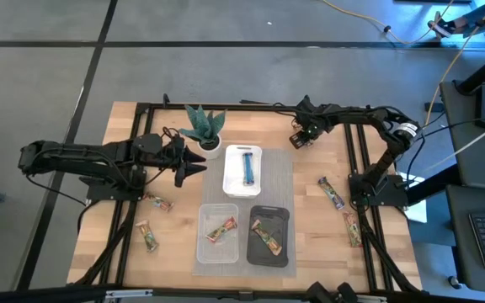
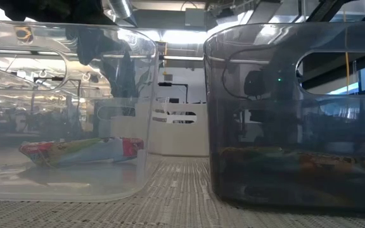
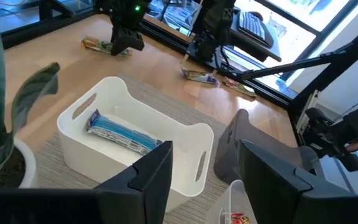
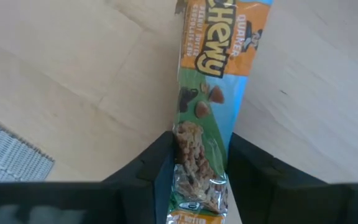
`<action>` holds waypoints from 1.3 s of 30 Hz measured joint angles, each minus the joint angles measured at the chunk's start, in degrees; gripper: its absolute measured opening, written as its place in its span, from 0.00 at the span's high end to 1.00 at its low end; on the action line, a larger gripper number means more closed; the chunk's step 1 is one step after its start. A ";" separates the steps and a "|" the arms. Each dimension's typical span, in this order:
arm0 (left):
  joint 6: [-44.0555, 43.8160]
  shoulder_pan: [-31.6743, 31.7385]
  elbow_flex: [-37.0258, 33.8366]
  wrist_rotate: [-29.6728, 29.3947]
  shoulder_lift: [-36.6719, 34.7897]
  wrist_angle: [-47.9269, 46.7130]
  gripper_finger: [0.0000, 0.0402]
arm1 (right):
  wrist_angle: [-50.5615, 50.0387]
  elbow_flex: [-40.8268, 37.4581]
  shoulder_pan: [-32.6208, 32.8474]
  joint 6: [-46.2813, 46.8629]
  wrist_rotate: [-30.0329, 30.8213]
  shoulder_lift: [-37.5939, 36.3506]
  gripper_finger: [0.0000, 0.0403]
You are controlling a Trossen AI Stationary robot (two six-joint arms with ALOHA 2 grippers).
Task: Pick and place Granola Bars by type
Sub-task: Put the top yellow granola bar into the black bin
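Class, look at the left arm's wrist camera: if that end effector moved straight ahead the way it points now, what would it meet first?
Most likely the white bin holding a blue bar, directly ahead of the left end effector. Depth is hard to judge; it might pass just above the rim.

The right arm reaches from its base at the desk's right edge across the far side, elbow bent, its right gripper (image 1: 300, 137) angled down to the wood, both dark fingers (image 4: 160, 163) pressed against the sides of a granola bar (image 4: 202, 134). The left arm stretches in level from the desk's left side, its left gripper (image 1: 194, 162) pointing toward the middle, 2 fingers (image 3: 152, 177) parted and holding nothing.
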 joint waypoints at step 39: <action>-3.50 0.00 -0.02 0.00 0.02 -0.44 0.57 | -9.76 19.75 34.24 22.23 -10.20 -16.71 0.70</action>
